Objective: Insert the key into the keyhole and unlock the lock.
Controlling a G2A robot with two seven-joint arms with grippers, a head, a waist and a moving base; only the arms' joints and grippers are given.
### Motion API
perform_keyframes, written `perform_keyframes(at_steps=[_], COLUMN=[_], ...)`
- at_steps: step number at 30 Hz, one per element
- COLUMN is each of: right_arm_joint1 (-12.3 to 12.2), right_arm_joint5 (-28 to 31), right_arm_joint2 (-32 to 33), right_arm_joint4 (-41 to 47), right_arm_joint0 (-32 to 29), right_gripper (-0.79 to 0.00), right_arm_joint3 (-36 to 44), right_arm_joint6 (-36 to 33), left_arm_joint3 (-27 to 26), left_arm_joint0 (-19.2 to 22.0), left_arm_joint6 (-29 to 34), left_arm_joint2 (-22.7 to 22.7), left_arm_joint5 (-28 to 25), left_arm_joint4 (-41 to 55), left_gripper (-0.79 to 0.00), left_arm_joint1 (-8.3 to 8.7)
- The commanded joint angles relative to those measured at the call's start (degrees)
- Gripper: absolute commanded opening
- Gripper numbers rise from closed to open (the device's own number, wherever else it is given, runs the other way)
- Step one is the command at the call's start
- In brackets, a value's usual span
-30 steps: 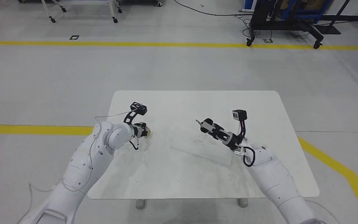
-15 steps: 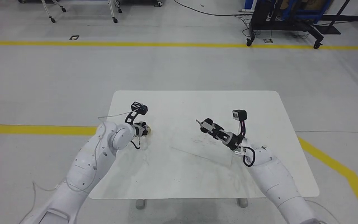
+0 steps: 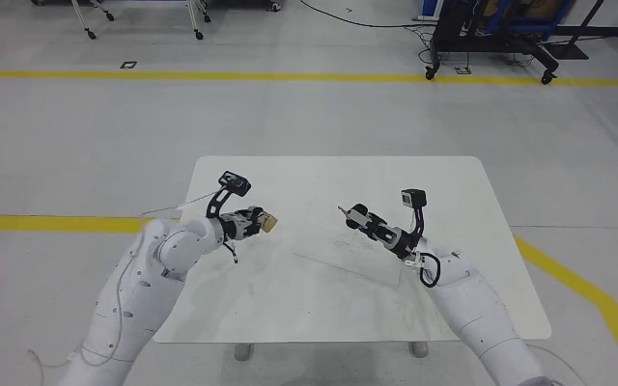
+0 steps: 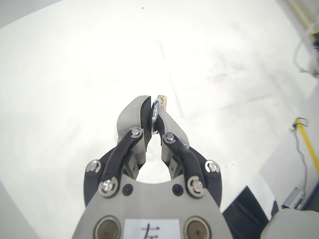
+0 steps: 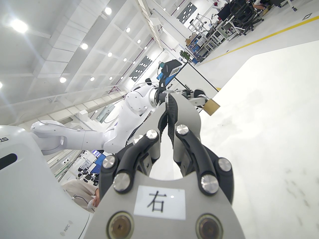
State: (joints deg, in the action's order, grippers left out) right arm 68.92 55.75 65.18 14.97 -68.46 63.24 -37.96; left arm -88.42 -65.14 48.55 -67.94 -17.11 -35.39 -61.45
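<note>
Currently, the left claw (image 4: 155, 111) is clamped on the silver shackle (image 4: 154, 116) of a small brass padlock (image 4: 162, 101). The padlock's squared brass body juts just past the claw's fingertips, over the left part of the white table (image 3: 319, 289). Across the table's middle, the right claw (image 5: 169, 106) has its ribbed black pads pressed together. In the top view a thin metal key (image 3: 340, 208) pokes from its tip, though it is too small to make out in detail. The two claws point toward each other and are well apart, with bare table between them. From the right wrist view, the padlock sits just beyond and to one side of the right claw's closed tips. The padlock's body is tilted, and its keyhole cannot be made out.
</note>
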Motion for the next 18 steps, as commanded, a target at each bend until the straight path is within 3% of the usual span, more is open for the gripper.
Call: perform_keyframes(at_steps=[1, 3, 11, 13, 18], right_arm_joint1=[0.0, 0.0, -0.1, 0.0, 0.5], right_arm_joint5=[0.0, 0.0, -1.2, -3.8, -3.5], right_arm_joint2=[0.0, 0.0, 0.4, 0.1, 0.0], right_arm_joint4=[0.0, 0.0, -1.9, -4.3, 2.1], right_arm_joint0=[0.0, 0.0, 0.1, -0.3, -0.6], right_gripper=[-0.785, -0.785, -0.785, -0.785, -0.785], right_arm_joint3=[0.0, 0.0, -0.5, 0.6, 0.4], right_arm_joint6=[0.0, 0.0, 0.5, 2.8, 5.3], left_arm_joint3=[0.5, 0.8, 0.8, 2.0, 10.1], left_arm_joint0=[-1.0, -1.2, -1.2, -1.2, 4.8], left_arm_joint6=[0.7, 1.2, 1.2, 1.4, 2.1], left_arm_joint2=[-2.8, -4.0, -4.0, -3.5, -1.0], left_arm_joint5=[-1.7, -1.1, -1.1, -1.1, -0.8], left_arm_joint4=[8.7, 13.1, 13.1, 19.1, 34.0], left_gripper=[-0.785, -0.785, -0.785, -0.785, -0.785], left_arm_joint1=[0.25, 0.30, 0.30, -0.02, -1.49])
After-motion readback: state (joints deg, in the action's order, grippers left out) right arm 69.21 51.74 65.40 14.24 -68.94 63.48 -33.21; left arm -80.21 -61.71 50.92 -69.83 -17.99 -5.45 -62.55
